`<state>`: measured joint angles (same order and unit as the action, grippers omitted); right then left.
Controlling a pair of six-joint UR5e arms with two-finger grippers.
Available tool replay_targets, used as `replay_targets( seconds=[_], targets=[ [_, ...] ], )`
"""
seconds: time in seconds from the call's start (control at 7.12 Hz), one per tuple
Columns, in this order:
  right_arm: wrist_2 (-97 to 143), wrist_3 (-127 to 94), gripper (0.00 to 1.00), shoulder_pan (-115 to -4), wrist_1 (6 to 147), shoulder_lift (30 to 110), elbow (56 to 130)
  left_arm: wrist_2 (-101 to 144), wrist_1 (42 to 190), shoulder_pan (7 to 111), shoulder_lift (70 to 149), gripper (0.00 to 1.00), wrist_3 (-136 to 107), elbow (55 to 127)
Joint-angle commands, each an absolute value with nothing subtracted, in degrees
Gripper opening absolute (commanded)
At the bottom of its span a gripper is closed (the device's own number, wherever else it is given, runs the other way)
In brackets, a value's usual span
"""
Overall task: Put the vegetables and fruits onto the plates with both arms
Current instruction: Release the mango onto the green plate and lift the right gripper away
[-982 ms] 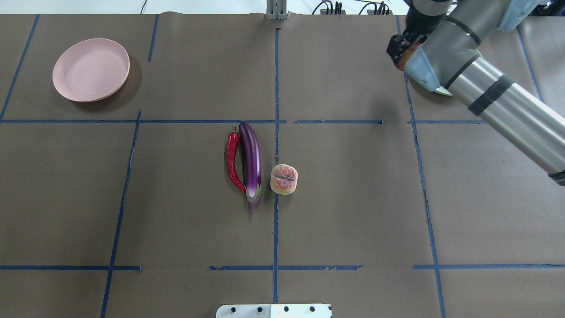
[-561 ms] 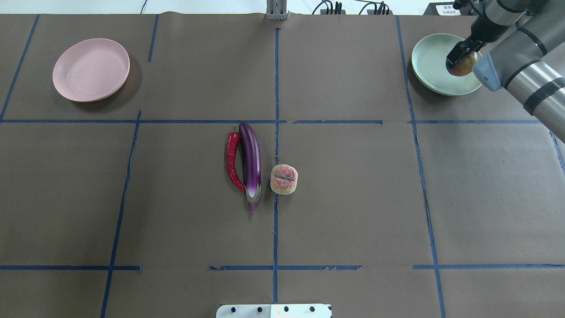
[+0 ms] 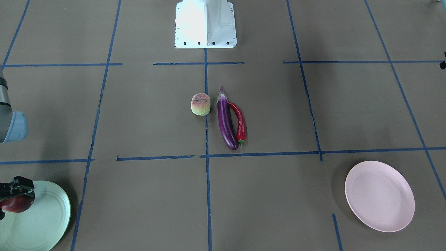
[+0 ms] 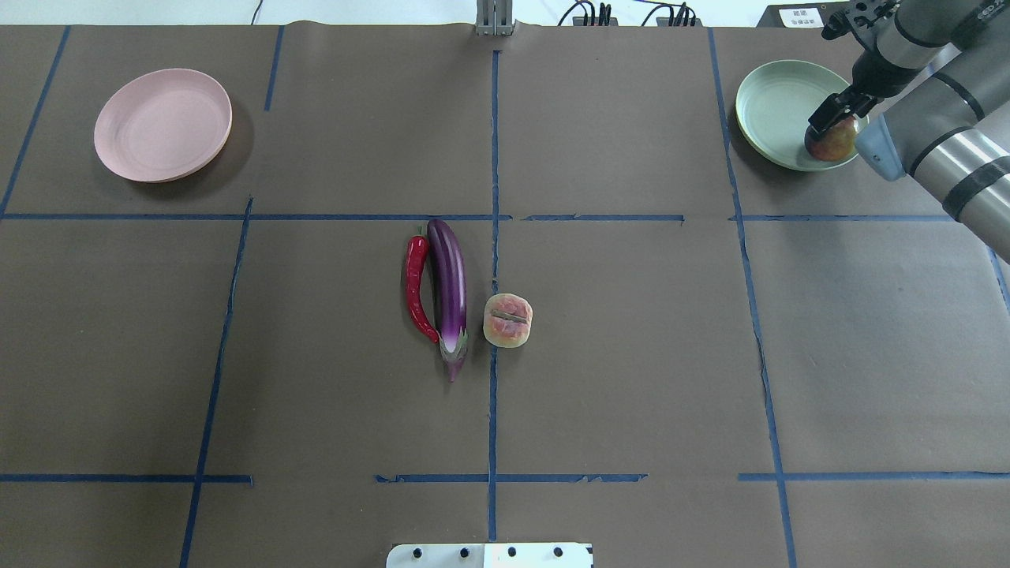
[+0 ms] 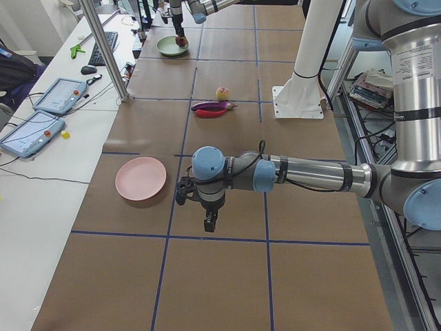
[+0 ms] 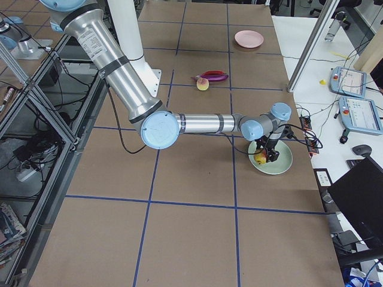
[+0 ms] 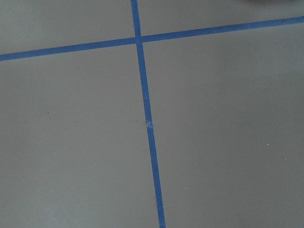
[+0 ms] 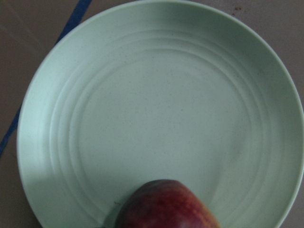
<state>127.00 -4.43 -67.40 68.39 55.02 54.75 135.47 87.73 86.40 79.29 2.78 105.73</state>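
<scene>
My right gripper [image 4: 835, 117] is opening around the dark red-green fruit [image 4: 830, 142], which rests on the near right part of the mint green plate [image 4: 769, 110]. The right wrist view shows this fruit [image 8: 166, 206] at the bottom edge, on the plate [image 8: 156, 109]. The purple eggplant [image 4: 447, 288], the red chili pepper [image 4: 414, 288] and the paler pink-yellow fruit [image 4: 507, 319] lie together at the table's middle. The pink plate [image 4: 162, 125] sits empty at the far left. My left gripper [image 5: 209, 222] shows only in the exterior left view, hanging above bare table near the pink plate [image 5: 141, 178]; I cannot tell whether it is open.
The white robot base [image 4: 489, 554] stands at the near edge. A metal post [image 4: 495, 20] and cables sit at the far edge. Blue tape lines [image 7: 147, 123] grid the brown table. Tablets [image 5: 41, 114] lie on a side bench.
My right arm has swung right and down, carrying the dark red fruit from above the mint plate's left edge to its near right part.
</scene>
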Motion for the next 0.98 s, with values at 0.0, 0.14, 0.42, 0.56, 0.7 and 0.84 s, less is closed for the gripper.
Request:
replay_targets(
  seconds=[0.0, 0.14, 0.42, 0.56, 0.7, 0.84],
  targets=[
    [127.09, -11.21, 1.00, -67.50, 68.38, 55.02, 55.28, 135.53, 87.80, 86.40, 79.28, 1.00, 2.73, 105.73],
    [127.18, -11.42, 1.00, -68.98, 68.47, 55.11, 55.98, 135.44, 87.98, 86.40, 79.36, 1.00, 2.81, 105.82],
    [132.49, -11.16, 1.00, -75.55, 69.34, 57.37, 58.35, 135.44, 88.15, 86.40, 79.45, 1.00, 3.08, 106.78],
    [134.54, -10.81, 1.00, -78.98, 70.22, 60.35, 61.06, 135.18, 88.33, 85.18, 80.15, 1.00, 2.90, 106.61],
    [134.47, -10.72, 1.00, -80.84, 73.88, 65.34, 67.78, 135.44, 89.98, 85.17, 83.29, 1.00, 2.55, 106.79],
    [134.56, -10.72, 1.00, -82.43, 76.00, 69.04, 72.90, 134.83, 92.61, 85.17, 84.97, 1.00, 2.64, 106.79]
  ],
)
